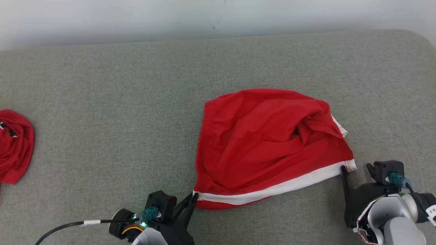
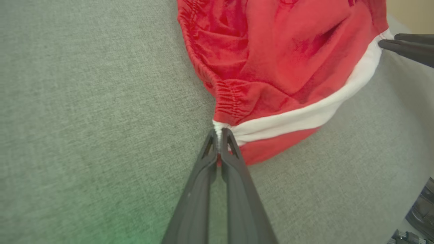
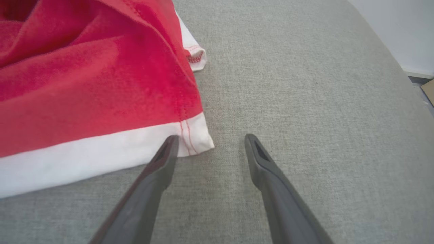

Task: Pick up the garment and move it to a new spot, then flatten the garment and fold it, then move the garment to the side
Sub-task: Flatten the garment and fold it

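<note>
Head view: nearest, the left gripper and right gripper flank the red cotton shorts with a white stripe, mid grey fabric-covered bench. A crumpled red cloth lies well apart, far left. Left wrist view: jaws clenched on the waistband's corner. Right wrist view: jaws spread wide, one finger touching the white hem corner, grasping nothing.

Red garment, white band; grey surface.
</note>
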